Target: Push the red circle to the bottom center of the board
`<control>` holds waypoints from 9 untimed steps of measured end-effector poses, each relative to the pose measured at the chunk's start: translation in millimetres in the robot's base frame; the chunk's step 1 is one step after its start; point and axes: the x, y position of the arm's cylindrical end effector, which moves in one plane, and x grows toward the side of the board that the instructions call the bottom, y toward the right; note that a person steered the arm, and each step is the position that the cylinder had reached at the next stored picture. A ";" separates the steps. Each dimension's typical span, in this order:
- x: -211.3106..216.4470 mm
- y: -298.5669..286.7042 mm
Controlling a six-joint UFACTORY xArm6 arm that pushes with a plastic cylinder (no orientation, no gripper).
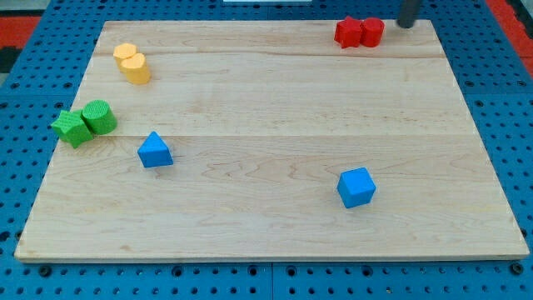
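The red circle sits near the view's top right corner of the wooden board, touching a second red block on its left. My tip is at the view's top edge, just right of the red circle and a small gap away from it. Only the rod's lower end shows.
Two yellow blocks sit at the top left. A green star and a green cylinder touch at the left edge. A blue triangle lies left of centre. A blue cube lies at the lower right.
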 end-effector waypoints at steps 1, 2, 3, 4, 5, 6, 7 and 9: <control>17.6 -84.0; 40.6 -103.0; 62.9 -135.3; 100.1 -137.6; 99.5 -118.5; 107.9 -91.4; 144.6 -68.0; 210.7 -89.7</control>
